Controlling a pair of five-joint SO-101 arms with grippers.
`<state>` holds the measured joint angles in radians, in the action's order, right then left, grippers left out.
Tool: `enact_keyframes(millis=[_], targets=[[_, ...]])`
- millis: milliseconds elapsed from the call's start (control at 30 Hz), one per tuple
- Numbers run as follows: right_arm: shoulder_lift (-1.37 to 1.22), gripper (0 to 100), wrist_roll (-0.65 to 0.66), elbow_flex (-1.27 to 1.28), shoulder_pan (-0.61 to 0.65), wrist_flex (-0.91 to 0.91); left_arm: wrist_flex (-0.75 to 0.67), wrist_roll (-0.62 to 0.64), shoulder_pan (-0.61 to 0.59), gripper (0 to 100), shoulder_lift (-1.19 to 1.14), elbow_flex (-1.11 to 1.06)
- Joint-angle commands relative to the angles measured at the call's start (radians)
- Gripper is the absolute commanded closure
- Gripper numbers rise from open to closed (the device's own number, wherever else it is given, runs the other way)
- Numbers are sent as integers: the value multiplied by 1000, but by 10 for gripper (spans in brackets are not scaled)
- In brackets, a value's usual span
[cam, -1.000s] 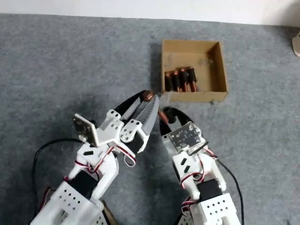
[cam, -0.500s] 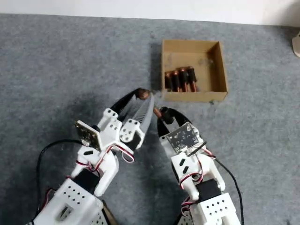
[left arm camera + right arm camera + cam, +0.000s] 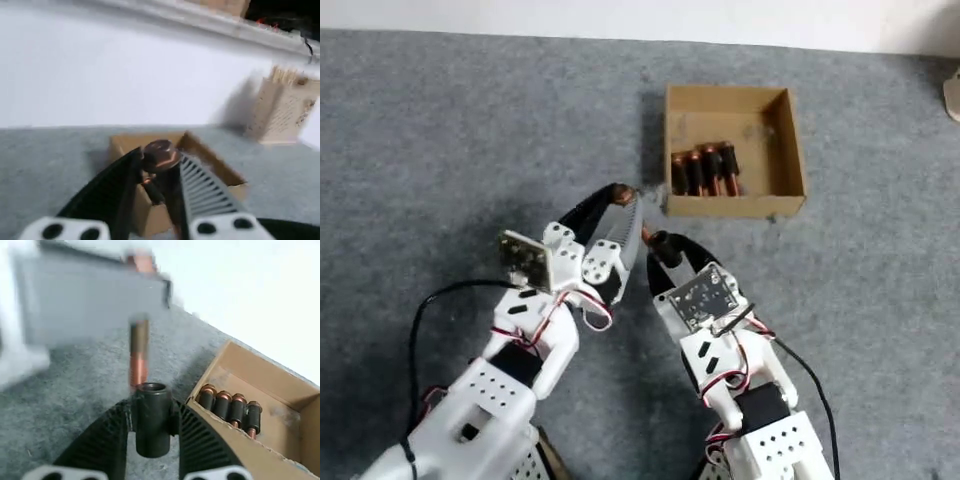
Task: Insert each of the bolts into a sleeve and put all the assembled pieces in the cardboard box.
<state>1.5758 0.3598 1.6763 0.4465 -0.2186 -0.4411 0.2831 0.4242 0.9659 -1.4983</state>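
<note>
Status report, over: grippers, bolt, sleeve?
Left gripper shut on bolt. Right gripper shut on sleeve, bolt tip at its mouth. Four assembled pieces in cardboard box. Nothing between bolt and sleeve.

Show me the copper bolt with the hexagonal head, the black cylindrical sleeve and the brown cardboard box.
copper bolt with hexagonal head point(image 3: 160, 155), left wrist view, on its head.
black cylindrical sleeve point(image 3: 151, 420), right wrist view, on its side wall.
brown cardboard box point(image 3: 735, 207), high view, on its near wall.

No legible text or markings.
</note>
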Motion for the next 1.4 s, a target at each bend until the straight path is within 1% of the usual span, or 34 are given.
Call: enact_keyframes(millis=[0,367,533,600,733,1000,1133,1367], targets=[[21,994,6,133,10,7,-20,-6,1,995,-2,82],[13,994,6,133,10,5,-18,-5,-18,995,-1,114],[19,994,12,133,12,-45,-18,-5,-21,995,1,117],[19,994,12,133,12,-47,-18,18,-19,995,1,117],[19,994,12,133,12,-48,-14,114,-21,995,1,116],[19,994,11,133,8,-42,-11,123,-12,995,1,105],[19,994,11,133,5,-42,23,123,13,995,-1,81],[21,994,11,134,-8,-19,147,123,120,995,-1,81]])
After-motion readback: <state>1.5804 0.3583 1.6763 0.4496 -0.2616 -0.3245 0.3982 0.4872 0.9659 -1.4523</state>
